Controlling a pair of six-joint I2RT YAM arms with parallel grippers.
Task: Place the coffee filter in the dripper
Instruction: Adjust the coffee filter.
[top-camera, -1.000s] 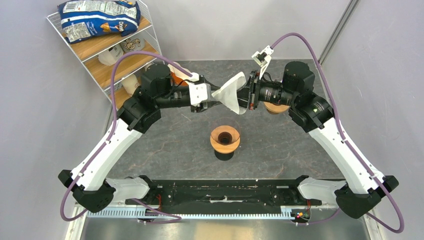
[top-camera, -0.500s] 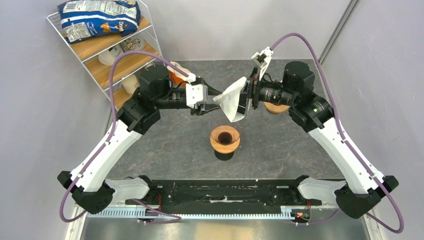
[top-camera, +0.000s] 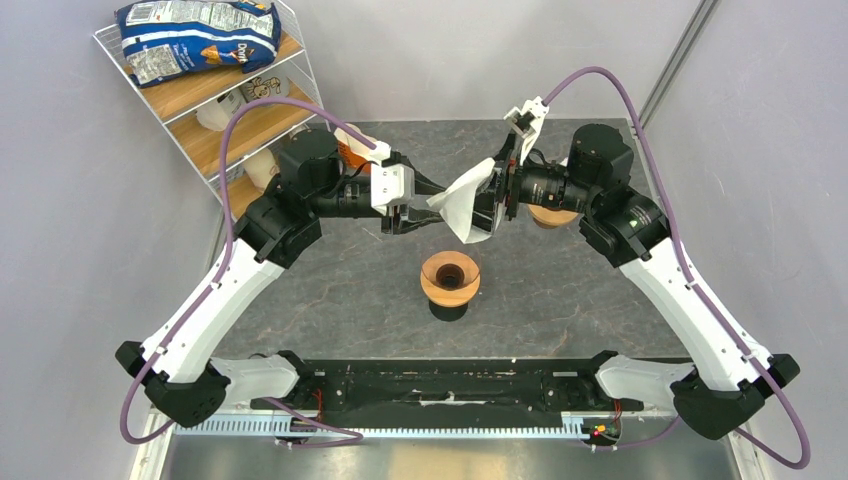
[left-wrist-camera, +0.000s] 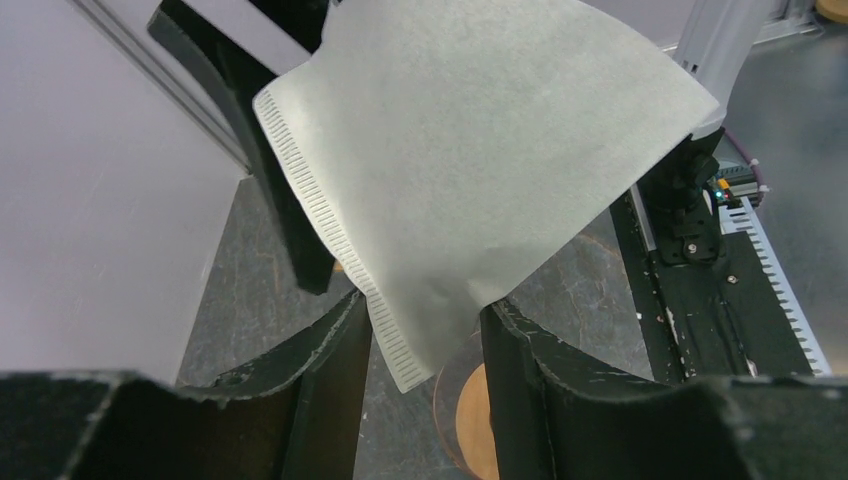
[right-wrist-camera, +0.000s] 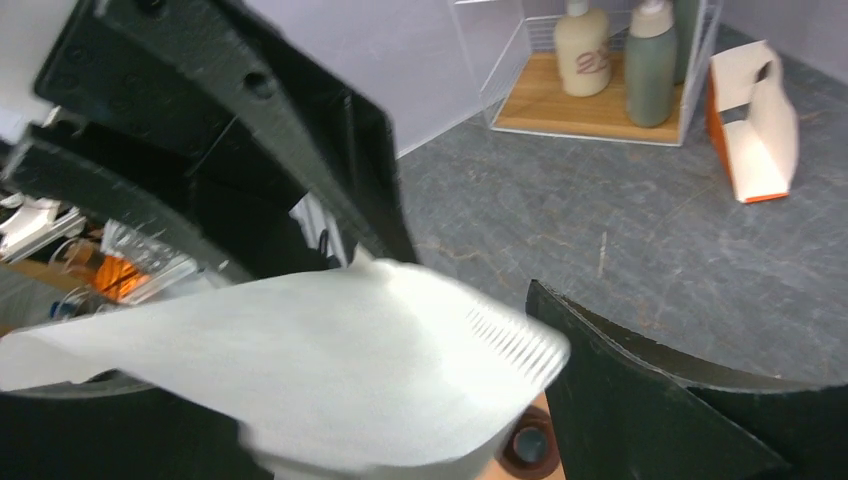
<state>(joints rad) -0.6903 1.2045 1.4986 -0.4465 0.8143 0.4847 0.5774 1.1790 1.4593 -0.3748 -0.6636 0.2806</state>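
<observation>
At the near middle of the table, the dripper is being presented upright and uncovered, ready to receive. Beyond and above it, the coffee filter is being pinched at its narrow end by the left gripper, evidently for carrying. The right gripper is being held wide around the paper's far edge, clamping nothing.

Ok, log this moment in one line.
left pincer: shut on coffee filter | right pincer: open around filter's wide end | dripper: empty, upright

Dark marbled table with dripper at centre, orange-and-white packet and wooden ring farther back.
</observation>
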